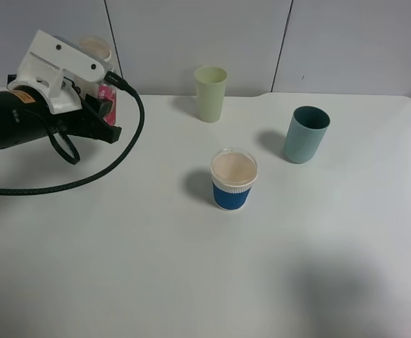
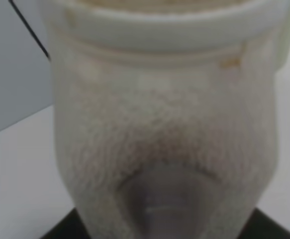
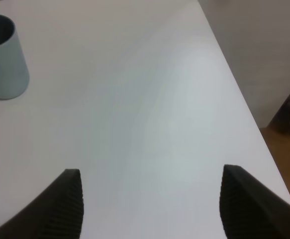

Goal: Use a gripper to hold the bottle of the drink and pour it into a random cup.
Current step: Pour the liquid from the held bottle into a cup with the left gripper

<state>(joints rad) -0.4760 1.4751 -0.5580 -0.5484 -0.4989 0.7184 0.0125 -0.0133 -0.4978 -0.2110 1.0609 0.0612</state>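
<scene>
— Where is your high view looking from?
— From above the near edge of the table point(image 1: 191, 282), tilted down toward the wall point(image 1: 191, 35). It's too close to take in the whole top.
— And the left wrist?
— It's right up against the bottle point(image 2: 159, 124), which fills your frame and blurs. The high view has that bottle point(image 1: 108, 95) at 10 o'clock.
— Right wrist?
— It's raised, looking down along the table's 3 o'clock edge. It catches the teal tumbler point(image 3: 3, 59), and your high view shows that tumbler point(image 1: 306, 134) at 2 o'clock.

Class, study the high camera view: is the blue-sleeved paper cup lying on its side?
No, the blue-sleeved paper cup stands upright on the table, its open rim facing up.
</scene>
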